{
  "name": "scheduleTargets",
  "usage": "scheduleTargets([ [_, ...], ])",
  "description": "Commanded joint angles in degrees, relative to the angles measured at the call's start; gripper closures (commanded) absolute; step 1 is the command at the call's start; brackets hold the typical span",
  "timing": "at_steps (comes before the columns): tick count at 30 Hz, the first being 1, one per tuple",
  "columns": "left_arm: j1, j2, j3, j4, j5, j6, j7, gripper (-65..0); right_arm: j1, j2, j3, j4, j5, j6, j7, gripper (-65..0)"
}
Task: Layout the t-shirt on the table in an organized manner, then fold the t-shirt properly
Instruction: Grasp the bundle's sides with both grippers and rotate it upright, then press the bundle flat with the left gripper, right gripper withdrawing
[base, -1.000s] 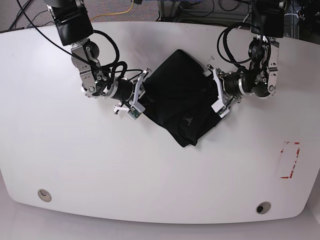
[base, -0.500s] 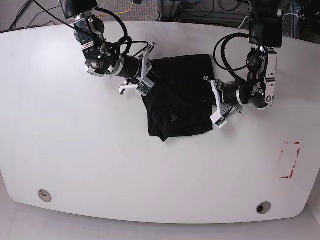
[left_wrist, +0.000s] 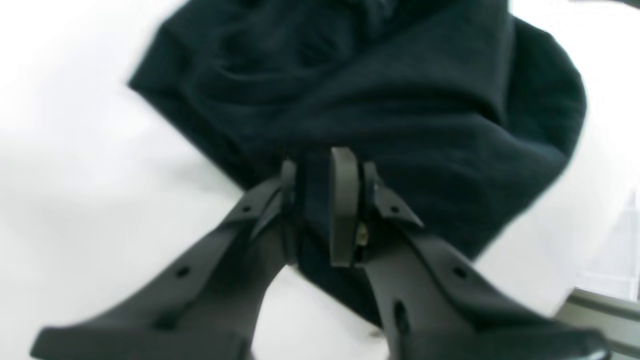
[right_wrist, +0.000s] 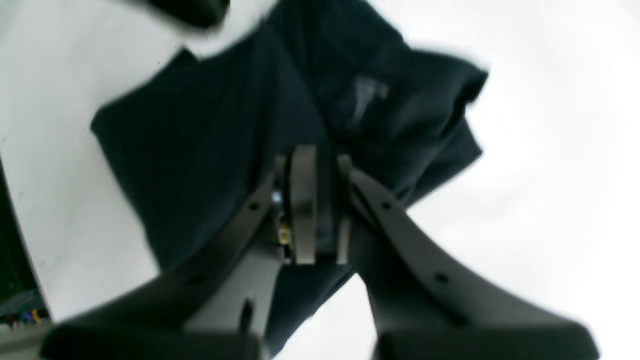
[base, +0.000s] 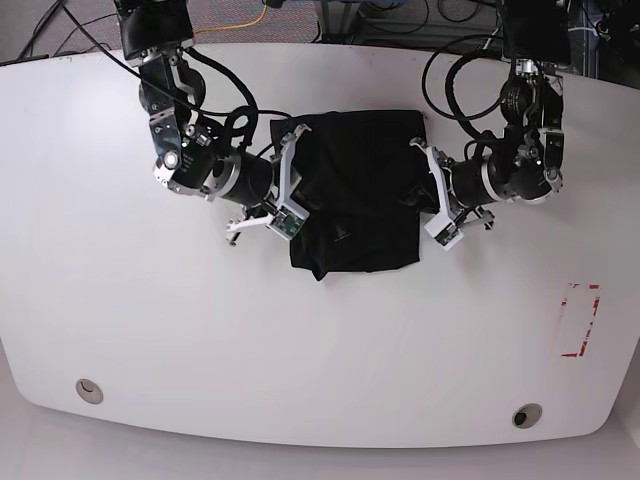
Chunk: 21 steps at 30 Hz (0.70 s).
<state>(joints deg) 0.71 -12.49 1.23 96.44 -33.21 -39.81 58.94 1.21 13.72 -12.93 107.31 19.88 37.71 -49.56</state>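
The black t-shirt (base: 355, 190) is held folded into a compact, roughly square bundle above the white table (base: 300, 340), back of centre. My left gripper (base: 420, 195) is shut on the bundle's right edge. In the left wrist view, dark fabric (left_wrist: 400, 100) sits pinched between the tips of this gripper (left_wrist: 320, 170). My right gripper (base: 295, 185) is shut on the left edge. The right wrist view shows its tips (right_wrist: 315, 160) clamped over the cloth (right_wrist: 200, 150), which carries a faint small mark.
A red tape rectangle (base: 578, 320) marks the table's right side. Two metal grommets (base: 89, 390) (base: 526, 414) sit near the front edge. Cables (base: 250, 15) and equipment lie beyond the far edge.
The folded shirt has turned from a diamond to hang square with the table. The right gripper has swung forward along its left edge. Both grippers stay shut on the fabric.
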Motion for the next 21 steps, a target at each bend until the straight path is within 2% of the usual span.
scheduleTargets([
  [1,0.6,-0.2,0.3,1.8,-1.2,-0.2,-1.0,-7.5,2.6,-0.6,0.1,-1.6,0.5,0.1,1.2,-5.1],
  [7,3.8,-0.1,5.4,2.1,-1.1,-0.2,-1.0,-7.5,7.5,-3.2,0.1,-10.0,0.4,0.3,1.3,-5.2],
  [10,5.1,-0.1,7.6,1.8,-1.0,-0.2,-1.0,-7.5,9.6,-4.4,0.1,-15.0,0.3,1.9,1.6,-5.2],
  [14,6.6,-0.1,10.1,1.6,-1.0,-0.1,-1.1,-7.5,12.7,-5.8,0.1,-23.2,0.2,2.3,6.6,-5.2],
  [17,7.4,-0.1,10.3,1.3,-1.0,2.1,-1.2,-7.5,15.0,-5.8,0.0,-29.8,0.2,2.3,11.6,-5.2],
  [21,7.9,-0.5,10.3,-1.2,-1.0,2.8,-1.2,-7.5,17.9,-5.7,-0.7,-37.0,0.2,2.3,16.3,-5.2],
])
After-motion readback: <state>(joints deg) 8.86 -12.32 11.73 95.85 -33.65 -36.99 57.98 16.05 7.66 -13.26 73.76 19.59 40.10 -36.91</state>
